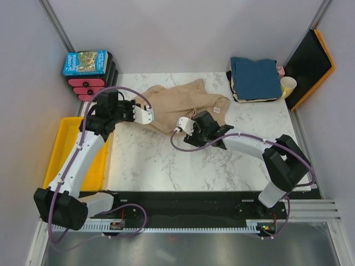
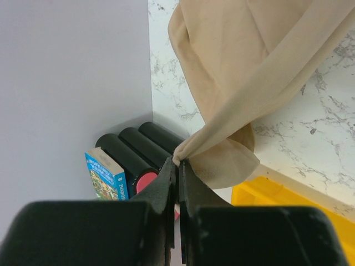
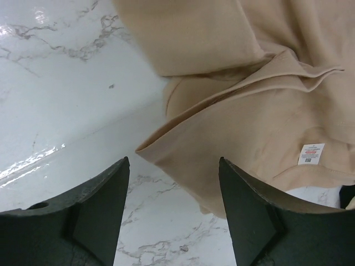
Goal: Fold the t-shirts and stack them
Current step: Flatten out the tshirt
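A crumpled tan-beige t-shirt (image 1: 186,102) lies at the back middle of the marble table, its small white label (image 3: 311,153) facing up. My left gripper (image 2: 179,162) is shut on a pinched edge of this shirt (image 2: 249,61) at its left side, and the cloth is lifted and drawn taut. My right gripper (image 3: 173,166) stands open just above the shirt's near hem (image 3: 222,155), with nothing between the fingers. A folded teal-blue t-shirt (image 1: 255,77) tops a stack of folded shirts at the back right.
A blue picture-covered box (image 1: 85,62) rests on a small black drawer unit with red fronts (image 1: 91,83) at the back left. A yellow bin (image 1: 60,149) sits off the table's left edge. A pale yellow cup (image 1: 288,86) and a black-and-orange panel (image 1: 310,64) stand at the back right.
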`<action>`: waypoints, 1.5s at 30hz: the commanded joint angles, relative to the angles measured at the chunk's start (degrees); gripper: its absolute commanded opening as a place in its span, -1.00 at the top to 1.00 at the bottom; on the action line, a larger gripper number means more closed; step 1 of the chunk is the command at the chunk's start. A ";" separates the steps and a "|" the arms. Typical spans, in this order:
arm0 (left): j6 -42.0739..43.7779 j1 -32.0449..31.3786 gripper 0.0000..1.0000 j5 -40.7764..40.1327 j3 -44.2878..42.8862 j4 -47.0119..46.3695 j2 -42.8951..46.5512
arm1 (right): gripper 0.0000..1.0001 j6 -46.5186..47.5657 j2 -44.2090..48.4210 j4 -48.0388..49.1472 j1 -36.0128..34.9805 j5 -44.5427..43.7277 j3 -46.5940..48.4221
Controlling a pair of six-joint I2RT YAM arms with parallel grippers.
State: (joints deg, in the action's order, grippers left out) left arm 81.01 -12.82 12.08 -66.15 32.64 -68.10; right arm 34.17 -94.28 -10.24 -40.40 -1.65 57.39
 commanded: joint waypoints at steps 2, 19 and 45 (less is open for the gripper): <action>-2.17 -0.36 0.96 -1.17 -0.65 -1.27 1.74 | -0.44 -1.30 -2.04 4.70 -0.64 -0.46 0.01; -2.35 -0.36 0.96 -1.35 -0.91 -1.35 0.95 | 1.00 0.10 -2.49 3.83 -1.43 -2.56 0.80; -10.70 2.36 0.96 -13.73 -29.10 -29.82 -21.98 | 1.00 37.88 -11.62 -0.60 22.82 -22.70 60.90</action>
State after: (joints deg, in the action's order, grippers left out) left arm 73.67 -11.29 3.18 -83.42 14.46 -85.80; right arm 64.45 -104.05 -16.93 -19.33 -21.52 109.27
